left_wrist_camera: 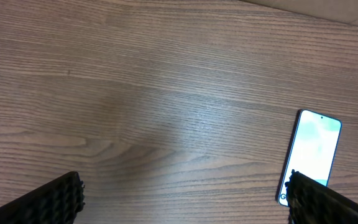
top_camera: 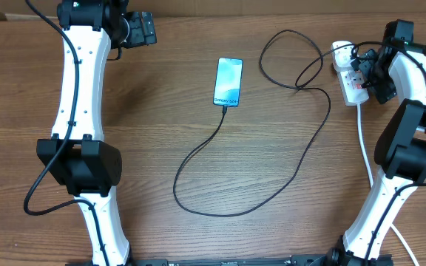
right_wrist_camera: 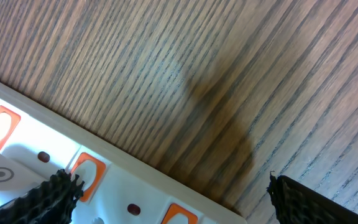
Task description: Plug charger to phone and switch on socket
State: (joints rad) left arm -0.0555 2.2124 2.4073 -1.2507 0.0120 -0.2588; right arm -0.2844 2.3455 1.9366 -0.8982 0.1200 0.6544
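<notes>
**Switch press could shift the strip and tug the plug**

The right gripper (top_camera: 370, 74) hangs just over the socket (top_camera: 352, 83) near the right side of the table (top_camera: 154, 133), jaws spread wide and holding nothing. The left gripper (top_camera: 145, 29) is equally wide and empty, well apart from the phone (top_camera: 228, 81). The charger (top_camera: 175, 185) runs from the phone's lower edge in a long loop to its white adapter (top_camera: 340, 50) on the socket, so it looks already plugged in. The right wrist view shows 3 orange-red switches (right_wrist_camera: 87, 174) close together. A fingertip landing off-centre may hit the wrong switch or shove the light strip sideways. That would pull the cable, and nothing steadies the phone.
</notes>
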